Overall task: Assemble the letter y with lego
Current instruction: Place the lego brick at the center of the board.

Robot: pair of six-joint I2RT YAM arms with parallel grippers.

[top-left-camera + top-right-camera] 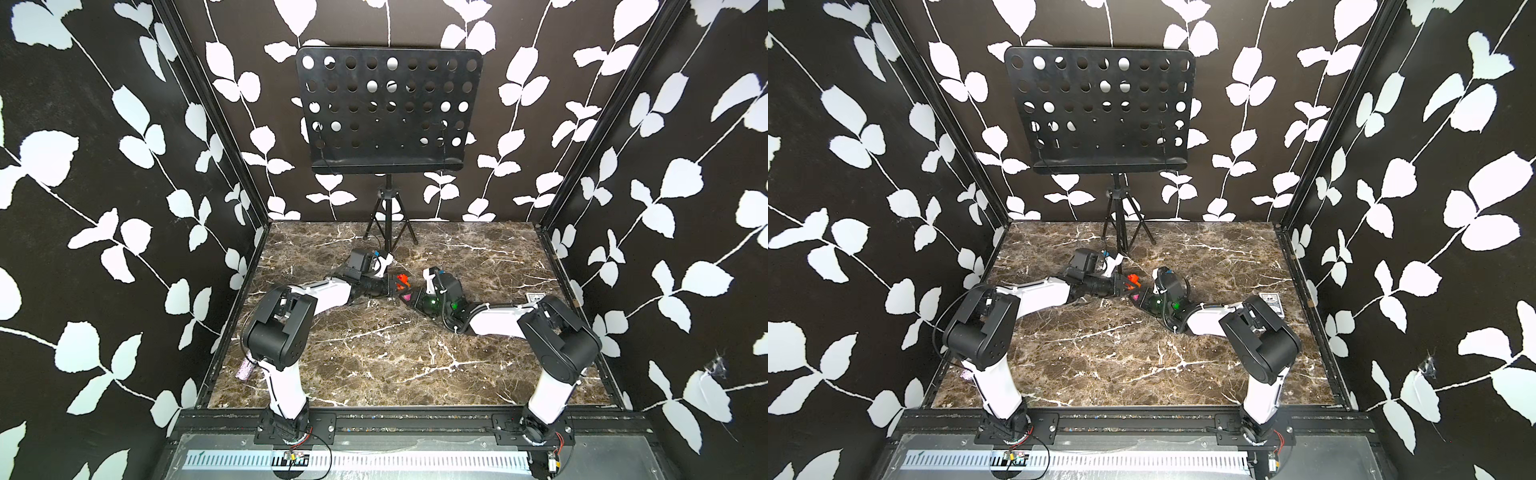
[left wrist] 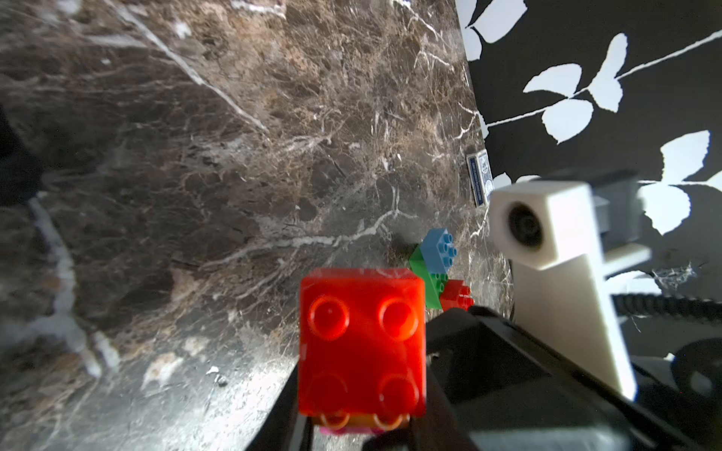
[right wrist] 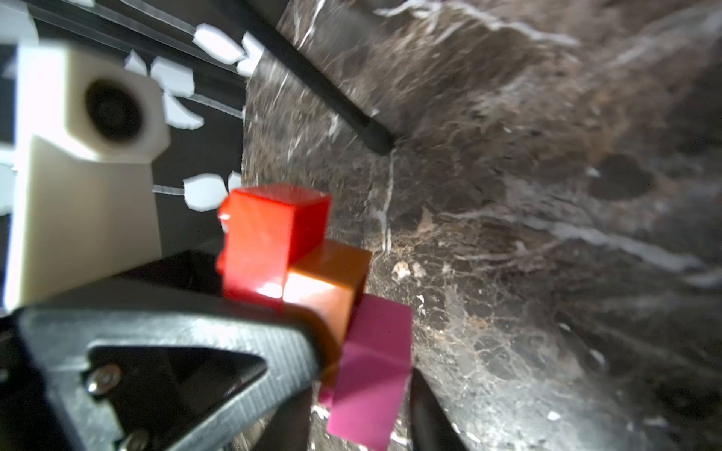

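- Marble table (image 1: 374,353), leaf-print walls (image 1: 104,187), music stand (image 1: 388,108) behind.
- Clamped on stem (image 2: 361,339), lower centre of left wrist view: left gripper (image 2: 361,406).
- Astride stem's pink end (image 3: 371,367): right gripper (image 3: 361,419); gripping or slack, cannot tell.
- Green bar (image 2: 433,289): on marble just up-right of stem, apart from both jaws, long axis diagonal; probably right arm's carry.
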